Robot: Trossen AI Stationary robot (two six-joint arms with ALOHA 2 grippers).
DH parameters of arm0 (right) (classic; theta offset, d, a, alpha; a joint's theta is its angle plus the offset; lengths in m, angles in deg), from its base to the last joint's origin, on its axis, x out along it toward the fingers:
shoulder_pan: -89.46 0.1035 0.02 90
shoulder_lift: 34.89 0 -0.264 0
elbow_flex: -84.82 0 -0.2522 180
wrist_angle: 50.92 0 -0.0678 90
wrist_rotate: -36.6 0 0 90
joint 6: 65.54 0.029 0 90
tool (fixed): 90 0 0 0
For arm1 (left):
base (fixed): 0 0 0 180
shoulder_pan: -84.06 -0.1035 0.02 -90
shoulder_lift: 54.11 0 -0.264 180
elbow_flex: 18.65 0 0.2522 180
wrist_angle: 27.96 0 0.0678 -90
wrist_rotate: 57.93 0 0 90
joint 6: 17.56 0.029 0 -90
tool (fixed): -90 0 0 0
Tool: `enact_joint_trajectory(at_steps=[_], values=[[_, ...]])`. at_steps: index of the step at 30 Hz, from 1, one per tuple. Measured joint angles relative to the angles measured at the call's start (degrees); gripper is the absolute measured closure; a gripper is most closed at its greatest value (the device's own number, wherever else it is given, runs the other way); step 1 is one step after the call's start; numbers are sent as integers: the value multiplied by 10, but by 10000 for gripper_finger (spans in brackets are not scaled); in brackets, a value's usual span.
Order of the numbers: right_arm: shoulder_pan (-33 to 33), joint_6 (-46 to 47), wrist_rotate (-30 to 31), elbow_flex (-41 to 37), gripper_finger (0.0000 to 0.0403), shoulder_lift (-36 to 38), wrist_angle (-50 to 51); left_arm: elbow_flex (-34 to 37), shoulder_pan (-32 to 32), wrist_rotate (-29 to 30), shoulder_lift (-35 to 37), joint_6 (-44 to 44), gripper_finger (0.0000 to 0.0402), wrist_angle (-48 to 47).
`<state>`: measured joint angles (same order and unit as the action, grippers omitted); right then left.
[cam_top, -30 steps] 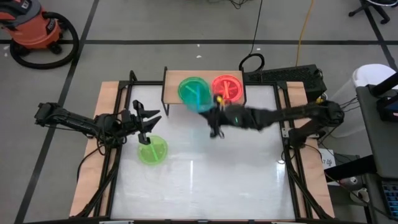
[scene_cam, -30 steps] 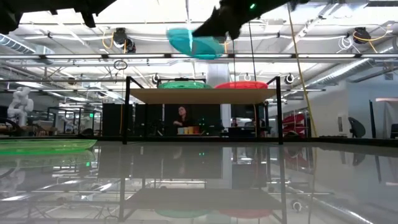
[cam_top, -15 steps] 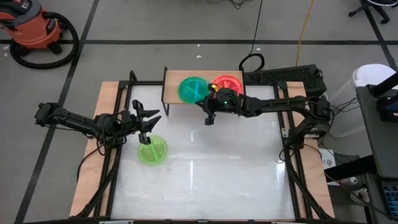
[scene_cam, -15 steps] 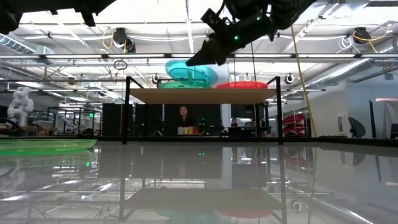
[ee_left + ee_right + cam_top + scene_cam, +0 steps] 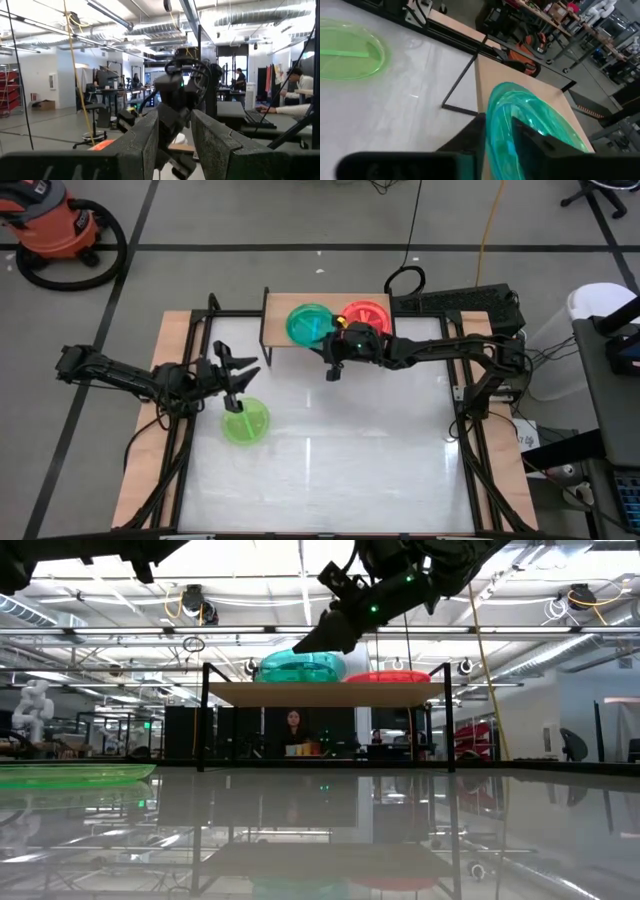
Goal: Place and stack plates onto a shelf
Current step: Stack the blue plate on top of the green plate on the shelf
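A translucent blue plate (image 5: 300, 667) lies on a green plate on the left half of the wooden shelf top (image 5: 276, 330); it shows teal in the right wrist view (image 5: 535, 120). My right gripper (image 5: 330, 345) is opening at its near rim. A red plate (image 5: 367, 317) rests flat on the shelf's right half. Another green plate (image 5: 245, 421) lies flat on the white table, left of centre. My left gripper (image 5: 236, 372) hovers open just beyond that plate's far-left side, touching nothing. My right gripper is letting go of the blue plate's near rim (image 5: 502, 132), one finger above the rim and one below. It comes slanting down from the table's right side. The plate's far part sits on the green plate on the shelf, nearly level.
The shelf stands at the table's far edge on thin black legs (image 5: 204, 720). Wooden borders (image 5: 165, 410) frame the white table, whose middle and near parts hold nothing. People sit in the room beyond the table.
My right gripper has carried the blue plate toward the far edge and down, from in front of and above the shelf onto the green plate on its left half. The plate, tilted and held high a second ago, now lies almost flat there.
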<state>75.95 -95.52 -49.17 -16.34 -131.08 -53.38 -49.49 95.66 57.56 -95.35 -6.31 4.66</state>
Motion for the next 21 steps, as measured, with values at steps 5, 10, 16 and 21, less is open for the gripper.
enact_joint_trajectory(at_steps=[5,10,16,21], values=[[19,13,2,0,276,15,11,0,0,0,0,0,277,-33],[50,23,2,0,255,41,35,-28,0,37,-3,-16,277,-141],[88,32,7,0,256,72,97,-103,2,42,-48,-71,277,-289],[94,40,18,-1,271,71,149,-130,2,42,-119,-68,277,-290]])
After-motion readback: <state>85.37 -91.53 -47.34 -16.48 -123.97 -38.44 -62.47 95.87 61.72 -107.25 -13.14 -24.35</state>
